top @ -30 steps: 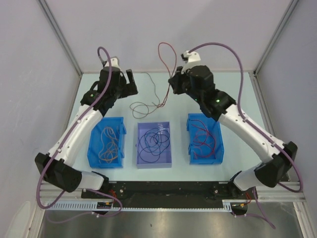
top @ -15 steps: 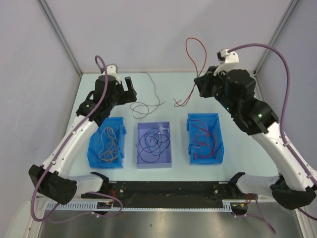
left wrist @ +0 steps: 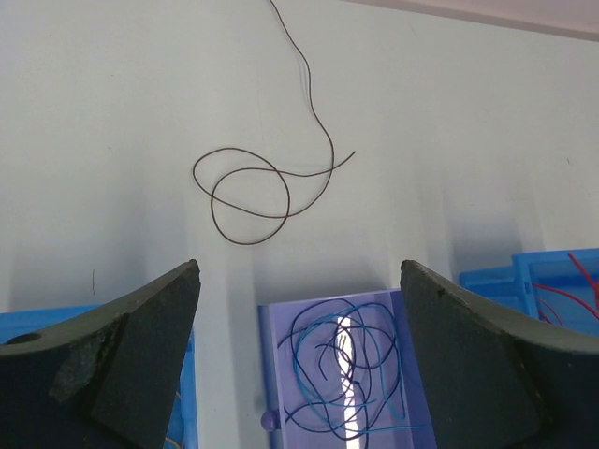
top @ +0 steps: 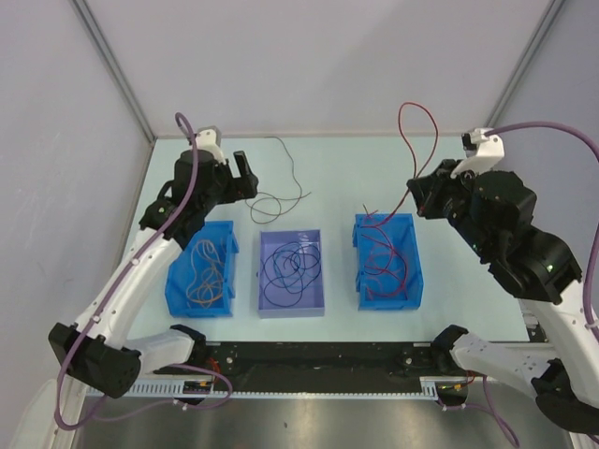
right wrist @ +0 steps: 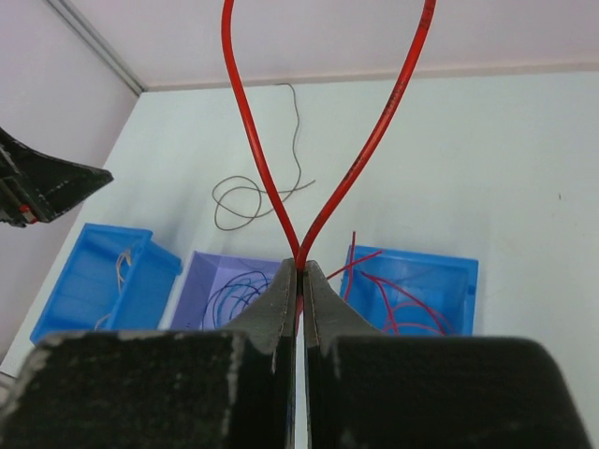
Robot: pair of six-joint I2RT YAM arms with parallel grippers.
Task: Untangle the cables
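cables, sorting lot; positions given from the purple bin.

- red cable: being pinched by the right hand, up and to the right of the purple bin. the fingers are pressing together on it. two strands are rising from the grip into a tall loop, and a loose end is trailing down toward the right blue bin.
- red cables: lying inside the right blue bin, beside the purple bin.
- navy cables: lying coiled inside the purple bin.
- tan cables: lying in the left blue bin, on the purple bin's other side.
- dark cable: lying on the surface just beyond the purple bin. it is crossing itself in loops, with a thin tail running farther away.
- left hand: hovering beyond the purple bin's far left corner, fingers standing wide apart, gripping nothing.

risks, as judged:
- the trailing end is likely hooking into the red cables already binned, so any lift may be dragging them out.
- releasing from this height may be leaving the tall loop draped over the rim.
- pulling the dark cable by one end may be tightening its crossings into a knot.
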